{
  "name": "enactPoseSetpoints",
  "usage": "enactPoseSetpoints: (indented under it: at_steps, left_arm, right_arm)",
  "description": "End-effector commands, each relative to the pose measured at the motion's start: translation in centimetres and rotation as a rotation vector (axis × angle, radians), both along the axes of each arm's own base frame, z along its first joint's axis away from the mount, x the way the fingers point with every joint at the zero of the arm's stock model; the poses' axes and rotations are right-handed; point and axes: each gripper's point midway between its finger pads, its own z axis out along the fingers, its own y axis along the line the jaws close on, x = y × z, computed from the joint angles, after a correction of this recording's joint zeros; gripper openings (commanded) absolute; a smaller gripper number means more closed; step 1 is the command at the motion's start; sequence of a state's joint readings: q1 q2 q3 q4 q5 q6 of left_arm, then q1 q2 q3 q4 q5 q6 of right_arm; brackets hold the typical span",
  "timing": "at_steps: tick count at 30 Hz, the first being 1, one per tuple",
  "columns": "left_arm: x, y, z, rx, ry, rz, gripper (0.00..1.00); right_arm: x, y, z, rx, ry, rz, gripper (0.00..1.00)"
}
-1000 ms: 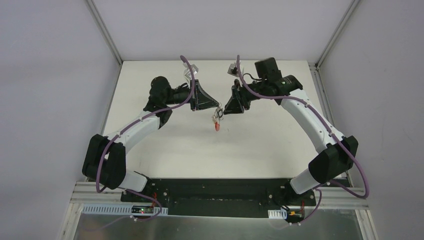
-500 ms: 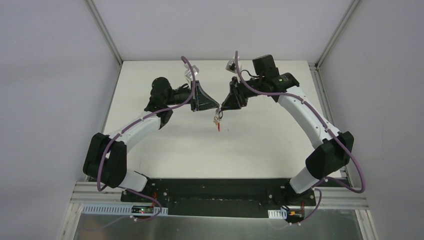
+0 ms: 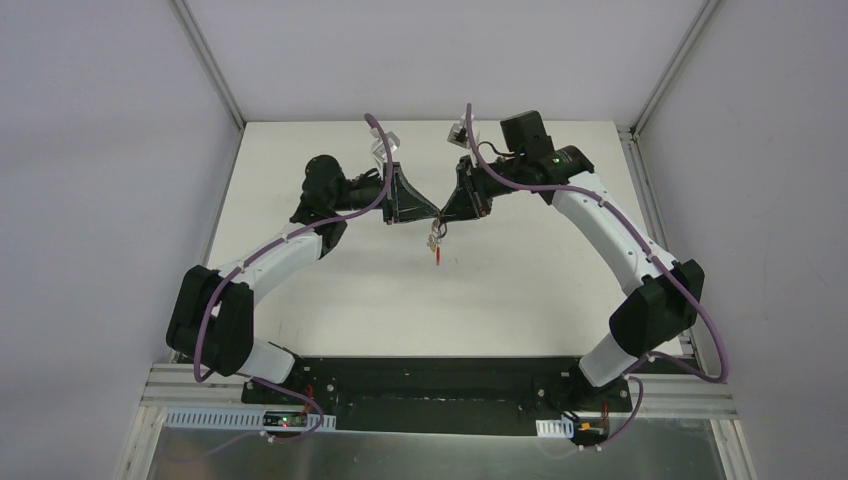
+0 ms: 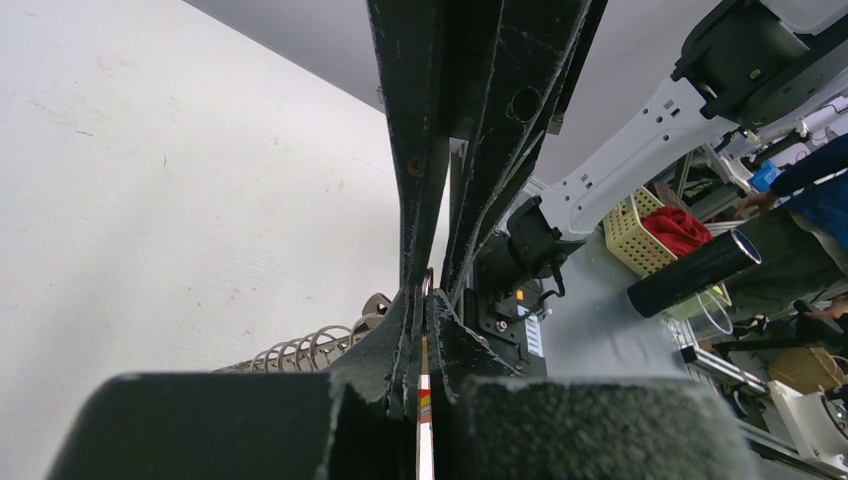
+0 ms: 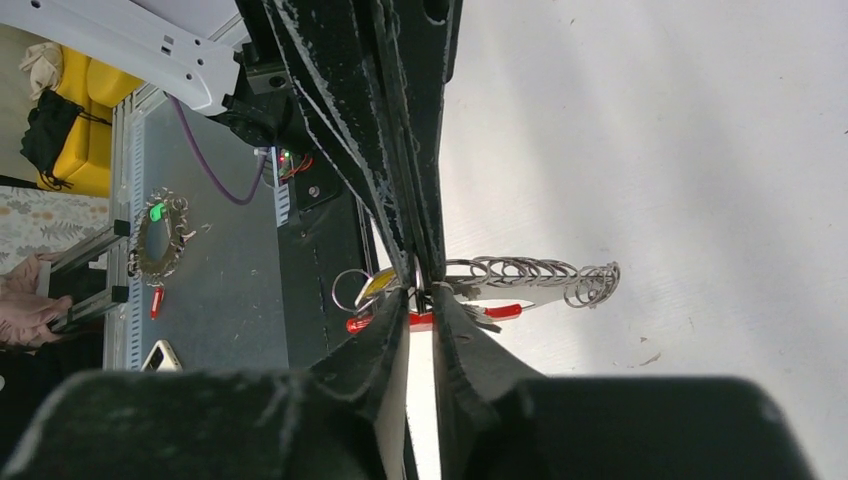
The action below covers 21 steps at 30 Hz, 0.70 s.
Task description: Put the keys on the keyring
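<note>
The keyring (image 3: pixel 436 243) hangs above the middle of the table from my left gripper (image 3: pixel 435 213), which is shut on its thin top ring (image 4: pixel 427 285). Its wire loops (image 5: pixel 530 270), red band (image 5: pixel 503 311) and yellowish tag (image 5: pixel 378 285) dangle below. My right gripper (image 3: pixel 443 213) meets the left tip to tip. In the right wrist view its jaws (image 5: pixel 420 290) stand a narrow gap apart round the same ring and a small dark piece. Whether they pinch it I cannot tell. No loose keys show; any key is hidden.
The white table (image 3: pixel 330 290) lies under the bunch, walled by grey panels with metal posts at the back corners. A black base plate (image 3: pixel 430 385) runs along the near edge between the arm bases.
My right gripper has moved slightly left at the left gripper's tip, and its jaws have narrowed. The left arm stays put, still holding the keyring.
</note>
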State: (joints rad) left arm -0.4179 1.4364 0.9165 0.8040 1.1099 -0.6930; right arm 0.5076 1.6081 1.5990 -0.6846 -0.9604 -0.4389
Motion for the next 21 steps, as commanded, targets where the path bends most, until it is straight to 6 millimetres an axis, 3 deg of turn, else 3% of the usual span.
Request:
enactPoseSetpoints:
  at_steps: [1,4,14,21]
  left_arm:
    - [-0.7,-0.1,1.3,-0.03,-0.07,-0.033,0.0]
    - [-0.7,-0.1,1.3,-0.03,-0.075,-0.035,0.0]
    - [-1.0,0.2,0.8,0.013,-0.118,-0.044,0.0]
    - [-1.1,0.7,0.4,0.087,-0.187,-0.028,0.19]
  right_arm:
    - [0.2,0.6,1.6,0.043,-0.042,0.023,0.12]
    - [0.0,0.6,1.6,0.044,-0.047,0.027,0.0]
    - [-0.3,0.2,0.7,0.015,-0.083,0.031,0.0]
    - [-0.9,0.2,-0.2,-0.014,-0.092,0.047,0.0]
